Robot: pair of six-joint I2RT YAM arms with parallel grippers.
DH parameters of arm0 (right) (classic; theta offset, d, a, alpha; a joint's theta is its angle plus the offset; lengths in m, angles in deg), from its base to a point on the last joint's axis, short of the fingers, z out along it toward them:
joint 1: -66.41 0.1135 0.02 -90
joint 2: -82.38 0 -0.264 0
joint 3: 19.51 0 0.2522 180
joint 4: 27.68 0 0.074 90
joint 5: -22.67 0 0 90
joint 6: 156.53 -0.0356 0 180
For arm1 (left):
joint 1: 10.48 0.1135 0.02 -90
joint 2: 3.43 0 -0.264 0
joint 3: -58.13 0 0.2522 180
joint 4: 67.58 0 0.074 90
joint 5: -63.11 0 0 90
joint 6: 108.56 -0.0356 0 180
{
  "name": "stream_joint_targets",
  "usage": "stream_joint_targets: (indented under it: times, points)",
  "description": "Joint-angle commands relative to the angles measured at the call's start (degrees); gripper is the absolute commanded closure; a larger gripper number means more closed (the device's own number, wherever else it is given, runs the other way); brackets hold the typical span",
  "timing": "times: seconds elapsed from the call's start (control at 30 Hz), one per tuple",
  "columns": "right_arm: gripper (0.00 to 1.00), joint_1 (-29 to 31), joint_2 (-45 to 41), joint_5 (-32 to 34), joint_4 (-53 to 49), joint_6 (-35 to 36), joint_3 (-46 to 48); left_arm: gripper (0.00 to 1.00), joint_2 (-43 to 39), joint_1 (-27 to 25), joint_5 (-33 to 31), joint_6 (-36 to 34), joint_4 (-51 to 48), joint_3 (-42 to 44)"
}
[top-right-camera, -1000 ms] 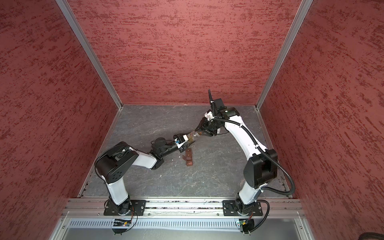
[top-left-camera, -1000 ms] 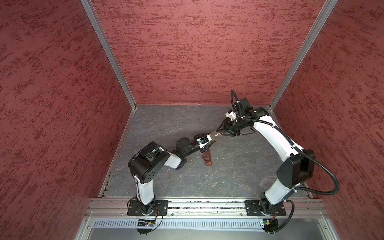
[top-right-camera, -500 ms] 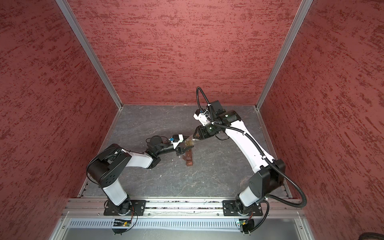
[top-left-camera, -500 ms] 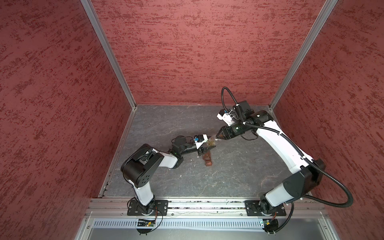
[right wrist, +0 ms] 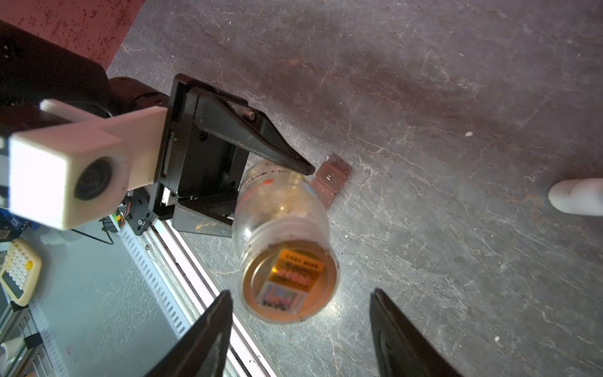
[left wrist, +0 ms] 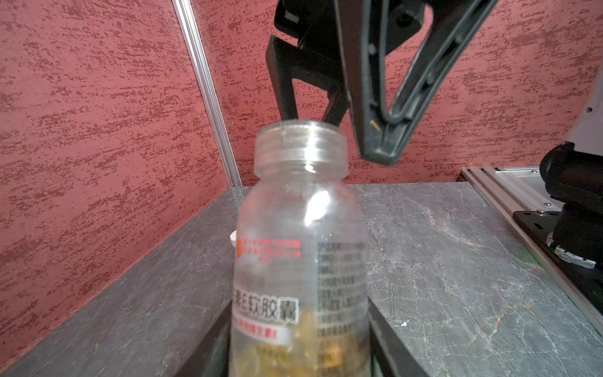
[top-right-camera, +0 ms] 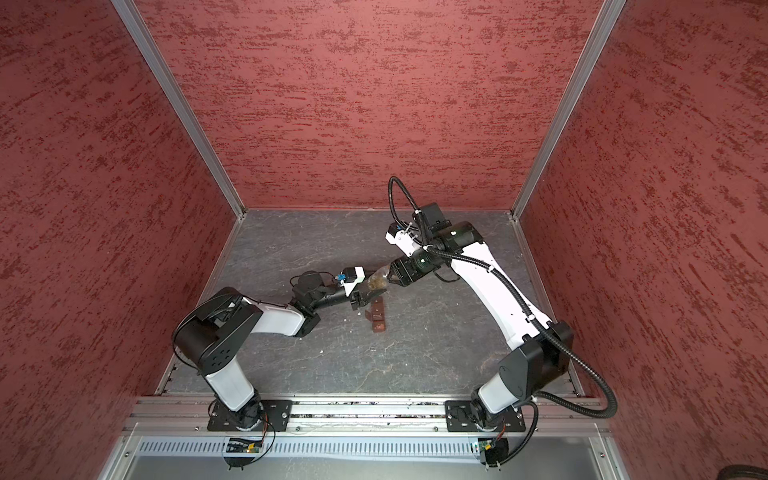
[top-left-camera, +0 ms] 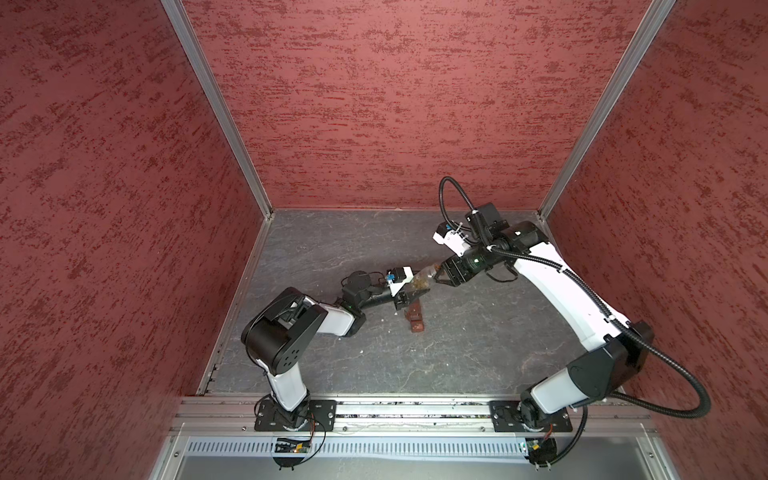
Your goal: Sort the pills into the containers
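Now: right hand [right wrist: 300,293] newly spread wide, off the bottle [right wrist: 280,209]; left hand [top-left-camera: 410,291] clamps bottle; another twist of the cap likely next.

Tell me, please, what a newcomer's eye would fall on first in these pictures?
Most striking is the clear pill bottle, held tilted above the middle of the grey table by the left hand, with the open right hand poised at its mouth. Just below lies the dark-brown strip box, all framed by red textured walls.
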Motion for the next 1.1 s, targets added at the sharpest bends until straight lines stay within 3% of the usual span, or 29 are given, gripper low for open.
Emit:
stream_joint_targets:
  times: [0.0, 0.07, 0.2, 0.3, 0.4, 0.63, 0.8, 1.07]
  points:
    - [0.22, -0.52, -3.69, 0.84, 2.81, -1.03, -2.45, 1.00, 0.84, -0.59, -2.52, -2.02, 1.72, 0.10]
    - [0.15, -1.23, -5.20, 1.42, 6.02, -4.66, -2.55, 1.00, 1.35, -1.09, -4.67, -3.46, 1.89, 0.04]
    - [0.11, -3.13, -8.02, 4.65, 10.18, -17.01, -4.20, 1.00, 2.80, -2.35, -11.04, -7.71, 4.49, 0.10]
    - [0.17, -5.38, -6.80, 4.47, 9.49, -31.01, -6.32, 1.00, 4.42, -3.89, -17.74, -13.29, 6.89, -0.58]
    - [0.22, -6.89, -2.52, 0.16, 5.15, -40.05, -8.92, 1.00, 7.06, -4.86, -24.06, -18.17, 11.54, -1.59]
    - [0.24, -7.09, -0.29, -1.00, 4.46, -46.55, -5.24, 1.00, 10.53, -6.27, -30.04, -26.37, 12.17, -5.22]
    - [0.25, -7.07, -0.29, -2.87, 8.95, -49.01, 0.47, 1.00, 11.58, -7.21, -30.86, -28.55, 12.16, -6.38]
    - [0.26, -7.08, 0.98, -4.04, 11.74, -49.98, 2.03, 1.00, 12.30, -8.41, -31.32, -29.11, 12.19, -6.51]
